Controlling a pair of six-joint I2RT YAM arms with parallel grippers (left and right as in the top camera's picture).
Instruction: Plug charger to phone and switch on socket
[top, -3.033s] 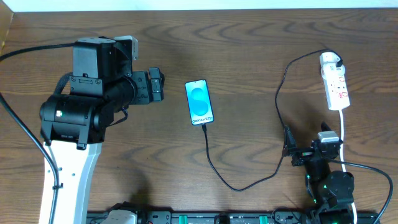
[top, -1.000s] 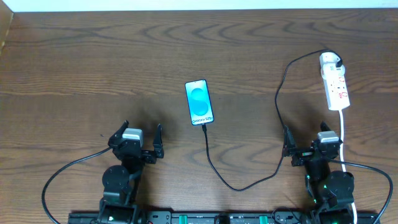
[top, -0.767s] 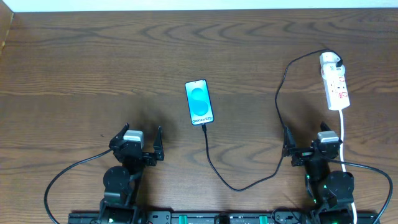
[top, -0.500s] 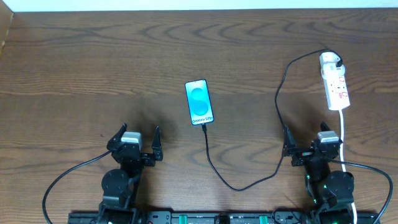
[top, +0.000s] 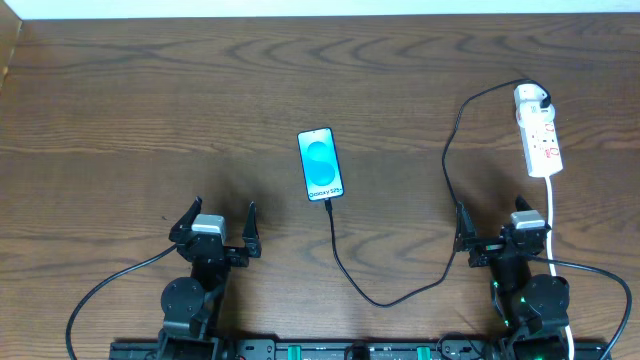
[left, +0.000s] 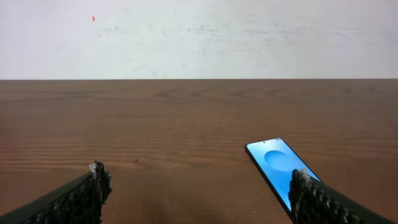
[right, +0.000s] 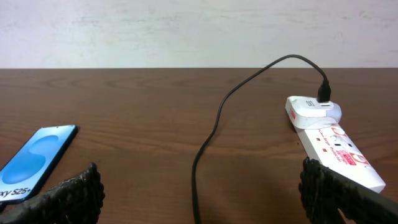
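The phone (top: 321, 165) lies flat, screen up, in the middle of the wooden table (top: 150, 100). The charger (top: 370, 290) meets its near edge. The black cable swings toward the robot, bends right, and climbs to the white adapter (top: 530, 97), seated on the far end of the socket (top: 545, 145) at the right.

The socket's white cord (top: 551, 215) runs down beside the right arm.

Both grippers hover above the table at the near edge, well apart from everything. The left gripper (left: 199, 199) and right gripper (right: 199, 199) are spread wide and hold nothing.

Only the overhead view shows the plug at the phone. In the left wrist view a fingertip (left: 314, 196) covers that corner. The right wrist view shows the cable entering the adapter and the socket's red markings, but the switch position is unclear.
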